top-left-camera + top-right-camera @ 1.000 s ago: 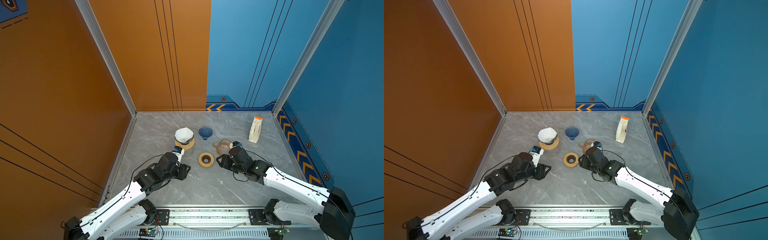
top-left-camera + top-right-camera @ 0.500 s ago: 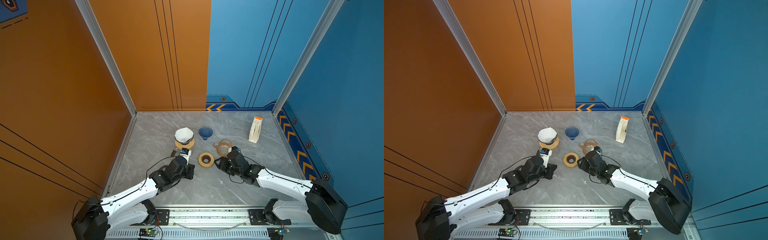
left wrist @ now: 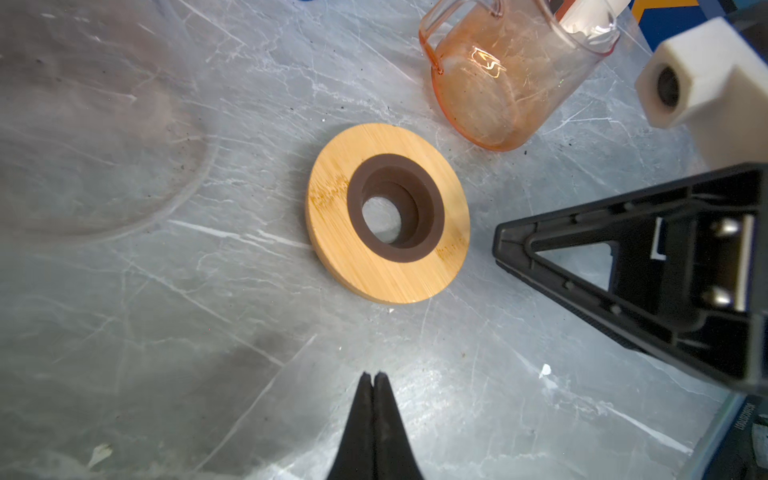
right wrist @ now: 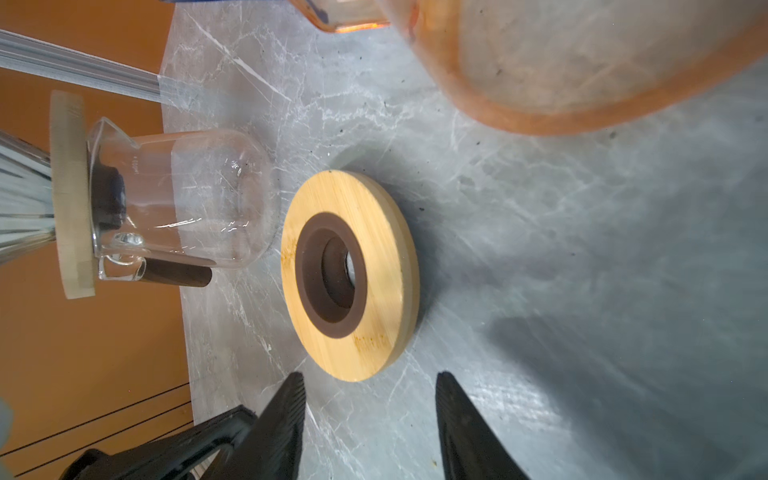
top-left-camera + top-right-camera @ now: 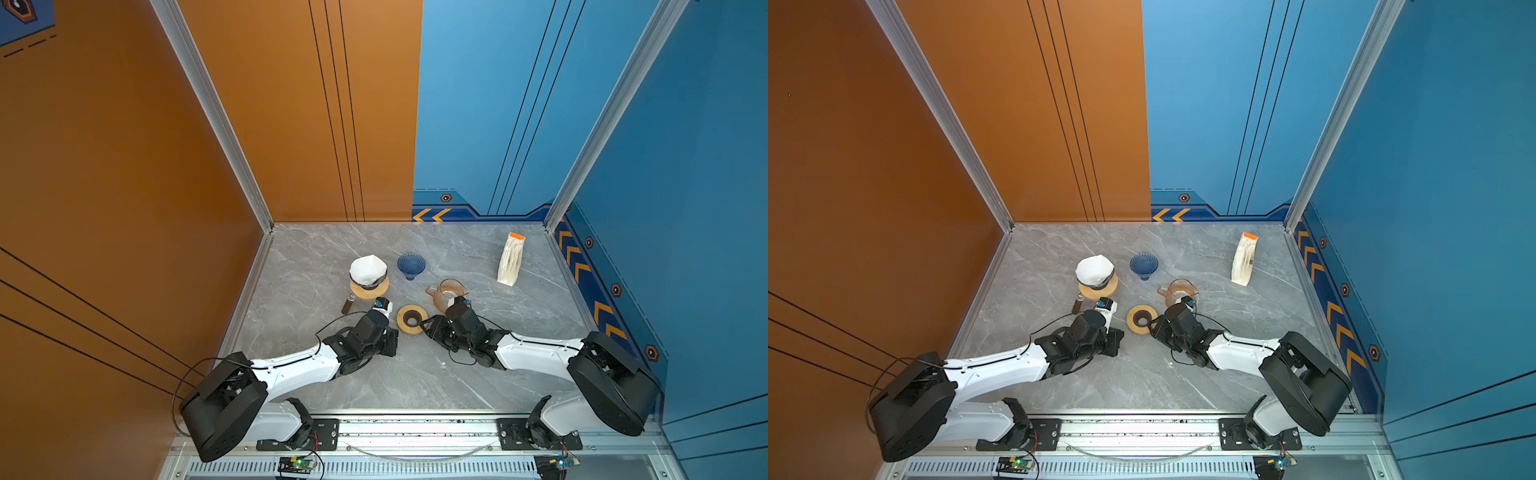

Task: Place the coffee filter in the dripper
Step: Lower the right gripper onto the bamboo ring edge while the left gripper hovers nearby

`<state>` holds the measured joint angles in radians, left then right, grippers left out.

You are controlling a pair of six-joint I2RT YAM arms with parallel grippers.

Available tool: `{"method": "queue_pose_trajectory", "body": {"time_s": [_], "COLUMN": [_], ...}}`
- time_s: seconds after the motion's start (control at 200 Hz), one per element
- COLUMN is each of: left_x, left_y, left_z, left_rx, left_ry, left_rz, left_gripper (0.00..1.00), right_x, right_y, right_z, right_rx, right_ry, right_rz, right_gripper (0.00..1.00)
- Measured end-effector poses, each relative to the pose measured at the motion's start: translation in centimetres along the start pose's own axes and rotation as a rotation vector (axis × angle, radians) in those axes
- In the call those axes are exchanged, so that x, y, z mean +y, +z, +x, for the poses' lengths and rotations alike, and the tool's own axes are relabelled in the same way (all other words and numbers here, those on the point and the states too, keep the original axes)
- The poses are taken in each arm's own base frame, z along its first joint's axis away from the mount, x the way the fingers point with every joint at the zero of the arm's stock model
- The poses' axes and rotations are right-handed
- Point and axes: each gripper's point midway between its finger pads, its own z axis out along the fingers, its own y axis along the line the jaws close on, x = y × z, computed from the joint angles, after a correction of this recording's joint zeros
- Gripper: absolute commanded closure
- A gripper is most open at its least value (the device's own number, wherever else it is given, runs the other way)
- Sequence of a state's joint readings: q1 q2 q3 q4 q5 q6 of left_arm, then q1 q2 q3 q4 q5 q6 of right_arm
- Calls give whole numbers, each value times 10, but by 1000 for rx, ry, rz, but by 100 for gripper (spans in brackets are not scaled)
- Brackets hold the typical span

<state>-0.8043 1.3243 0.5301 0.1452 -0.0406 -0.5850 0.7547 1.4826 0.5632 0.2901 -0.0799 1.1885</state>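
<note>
A white coffee filter (image 5: 367, 268) rests on a clear ribbed dripper (image 4: 23, 195), which sits with its wooden collar on a glass carafe (image 4: 187, 195) at the back left. Beside it stands an empty blue ribbed dripper (image 5: 411, 265) (image 5: 1143, 264). A wooden ring (image 5: 402, 326) (image 3: 415, 282) (image 4: 386, 291) with a brown insert lies flat between my grippers. The left gripper (image 3: 374, 376) (image 5: 390, 338) is shut and empty, just short of the ring. The right gripper (image 4: 370, 378) (image 5: 428, 326) is open with nothing between its fingers, on the ring's other side.
An orange-tinted glass pitcher (image 5: 448, 293) (image 3: 507, 79) stands close behind my right wrist. A white filter packet (image 5: 510, 261) stands at the back right. The carafe's dark handle (image 5: 347, 305) points toward the left wall. Walls enclose the grey marble floor (image 5: 415, 374) on three sides.
The left gripper has shut and moved right, down toward the wooden ring. The right arm has slid left and lower toward the ring, its jaws staying apart.
</note>
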Motion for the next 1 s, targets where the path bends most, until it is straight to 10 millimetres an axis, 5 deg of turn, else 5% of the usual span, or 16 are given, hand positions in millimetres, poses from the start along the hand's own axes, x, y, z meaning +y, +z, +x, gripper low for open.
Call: {"method": "queue_pose_trajectory", "body": {"time_s": [0.456,1.001], "left_x": [2,8], "left_y": [23,40], "left_z": [-27,-11], "left_rx": [5,86], "left_ry": [-67,-74], "left_rz": [36,29], "left_gripper": [100,100], "right_x": [-17,-10], "right_y": [16,34], "right_z": [-4,-14], "right_rx": [26,32], "right_ry": [56,85], "right_rz": [29,-26], "right_gripper": [56,62]}}
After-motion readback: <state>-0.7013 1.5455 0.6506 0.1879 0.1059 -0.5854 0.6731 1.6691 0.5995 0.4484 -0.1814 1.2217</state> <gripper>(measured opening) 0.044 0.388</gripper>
